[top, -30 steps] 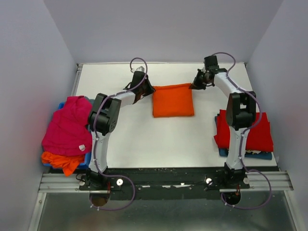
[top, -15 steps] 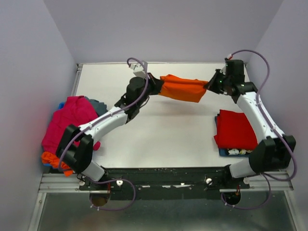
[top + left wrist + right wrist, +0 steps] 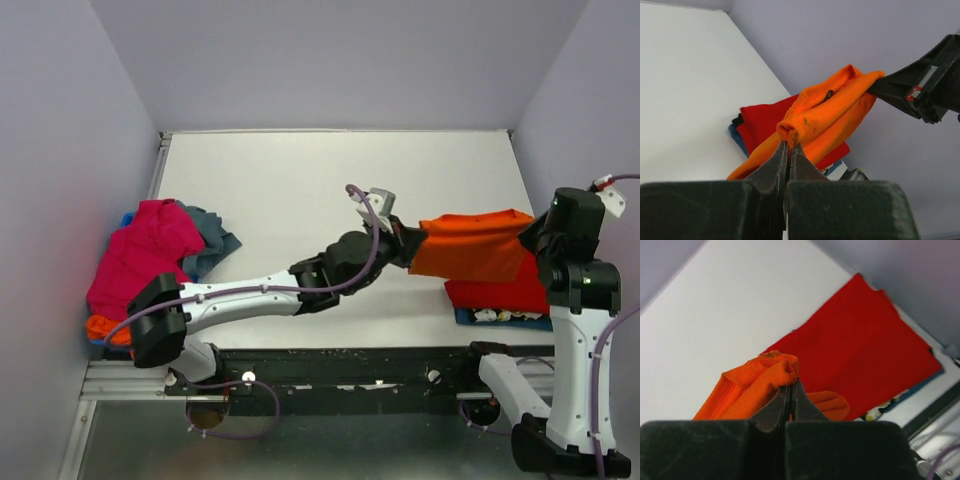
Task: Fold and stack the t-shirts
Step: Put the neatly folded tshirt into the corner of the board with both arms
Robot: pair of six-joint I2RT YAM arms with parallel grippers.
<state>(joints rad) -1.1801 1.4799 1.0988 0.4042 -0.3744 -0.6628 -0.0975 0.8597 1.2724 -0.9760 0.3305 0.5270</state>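
A folded orange t-shirt (image 3: 470, 246) hangs in the air between both grippers, above the folded red t-shirt (image 3: 495, 292) at the table's right edge. My left gripper (image 3: 408, 243) is shut on the orange shirt's left end; the pinch shows in the left wrist view (image 3: 790, 142). My right gripper (image 3: 532, 232) is shut on its right end; the pinch shows in the right wrist view (image 3: 791, 382). The red shirt (image 3: 860, 340) lies flat on a blue one (image 3: 505, 321). A magenta pink shirt (image 3: 145, 255), another orange one (image 3: 110, 330) and a grey-blue one (image 3: 210, 235) lie heaped at the left.
The table (image 3: 330, 180) is white with grey walls on three sides. The left arm (image 3: 260, 295) stretches across the table's near part. A metal rail (image 3: 350, 370) runs along the near edge.
Both grippers lifted the folded orange shirt from the back middle of the table and carried it right and toward the near edge, over the red stack.
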